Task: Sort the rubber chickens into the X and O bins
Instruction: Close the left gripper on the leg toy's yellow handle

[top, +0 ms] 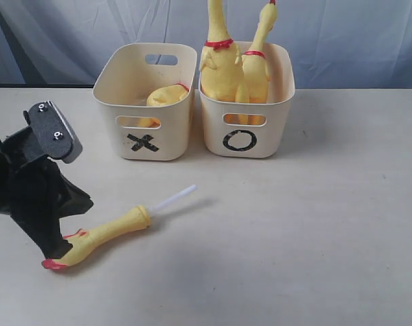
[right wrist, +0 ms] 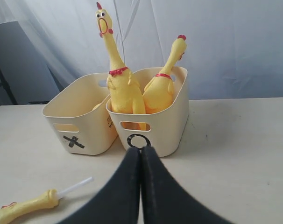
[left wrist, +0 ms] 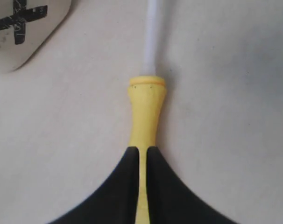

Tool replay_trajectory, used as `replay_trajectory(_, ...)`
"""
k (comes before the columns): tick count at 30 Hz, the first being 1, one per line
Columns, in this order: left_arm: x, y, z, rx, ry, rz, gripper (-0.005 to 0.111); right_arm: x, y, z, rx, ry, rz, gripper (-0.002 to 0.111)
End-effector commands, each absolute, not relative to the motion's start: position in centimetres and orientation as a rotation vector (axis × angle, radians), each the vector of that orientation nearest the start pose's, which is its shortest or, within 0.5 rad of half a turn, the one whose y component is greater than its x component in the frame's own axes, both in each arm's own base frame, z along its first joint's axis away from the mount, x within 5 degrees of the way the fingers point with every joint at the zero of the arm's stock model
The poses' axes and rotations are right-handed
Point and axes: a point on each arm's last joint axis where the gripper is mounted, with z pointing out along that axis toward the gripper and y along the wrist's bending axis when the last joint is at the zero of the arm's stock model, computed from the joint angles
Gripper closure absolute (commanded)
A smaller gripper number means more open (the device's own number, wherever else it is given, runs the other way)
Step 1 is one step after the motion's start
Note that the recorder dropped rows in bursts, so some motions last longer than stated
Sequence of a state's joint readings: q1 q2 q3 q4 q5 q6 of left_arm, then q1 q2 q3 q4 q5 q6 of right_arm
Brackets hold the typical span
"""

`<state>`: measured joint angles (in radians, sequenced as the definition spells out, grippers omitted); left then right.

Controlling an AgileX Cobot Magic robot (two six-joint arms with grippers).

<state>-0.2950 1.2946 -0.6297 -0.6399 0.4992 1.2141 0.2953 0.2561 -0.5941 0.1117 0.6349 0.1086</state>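
Grip looks empty on my left side: the left gripper [top: 62, 239] has its jaws nearly shut above the chicken's head and neck, not touching them. In the left wrist view the two black fingers [left wrist: 123, 191] hover over the yellow rubber with only a thin strip of it showing between them. The head-and-neck piece lies low on the table [top: 315, 238] at the near left. Its white tube [top: 173, 199] sticks out of the flared end and points up toward the tubs.

My right gripper [right wrist: 141, 156] does not appear in the exterior view. Its own camera shows the jaws pressed together with nothing between them, facing the tubs.

Farther back, the two cream tubs stand side by side, touching or very nearly so. The X bin [top: 175, 136] is on the left and holds the headless body [top: 166, 95], lying tipped against its right wall. The O bin [top: 274, 129] is on the right and holds both whole chickens upright. The taller chicken [top: 219, 68] stands on the left and the shorter chicken [top: 257, 68] leans beside it, both with red collars and necks rising well above the rim.

Behind everything hangs a pale blue-grey curtain [top: 342, 34].
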Motion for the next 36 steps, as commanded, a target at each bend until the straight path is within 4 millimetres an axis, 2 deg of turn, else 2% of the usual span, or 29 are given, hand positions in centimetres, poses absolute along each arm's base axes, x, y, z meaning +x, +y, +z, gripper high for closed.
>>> replay_trajectory(1,22.2,-9.4,19.8,1.227,2.23,-0.251,0.1,4.1,1.9,33.6,-0.137,1.787,0.409,0.108)
replay_trajectory(5,22.5,-10.1,18.6,1.211,2.259,-0.328,0.1,4.1,1.9,33.6,-0.136,1.787,0.413,0.108)
replay_trajectory(7,22.5,-10.5,18.1,1.262,2.243,-0.339,0.1,4.1,1.9,33.6,-0.136,1.787,0.413,0.108)
replay_trajectory(13,22.7,-10.8,16.7,1.411,2.203,-0.305,0.1,4.0,1.9,33.6,-0.137,1.795,0.413,0.108)
replay_trajectory(17,23.2,-10.6,16.5,1.383,2.204,-0.251,0.099,4.0,1.9,33.6,-0.135,1.796,0.419,0.108)
replay_trajectory(21,23.4,-10.5,16.6,1.368,2.198,-0.221,0.085,4.0,1.9,33.6,-0.134,1.798,0.425,0.108)
replay_trajectory(25,23.5,-10.5,16.5,1.365,2.2,-0.221,0.059,4.0,1.9,33.6,-0.134,1.798,0.425,0.108)
replay_trajectory(27,23.6,-10.5,16.4,1.335,2.212,-0.224,0.051,4.0,2.0,33.6,-0.133,1.798,0.428,0.108)
replay_trajectory(29,23.8,-10.6,15.9,1.308,2.239,-0.238,0.048,4.0,2.0,33.6,-0.133,1.798,0.429,0.108)
replay_trajectory(36,24.3,-10.5,13.8,1.307,2.312,-0.236,0.048,4.0,2.0,33.5,-0.132,1.8,0.433,0.108)
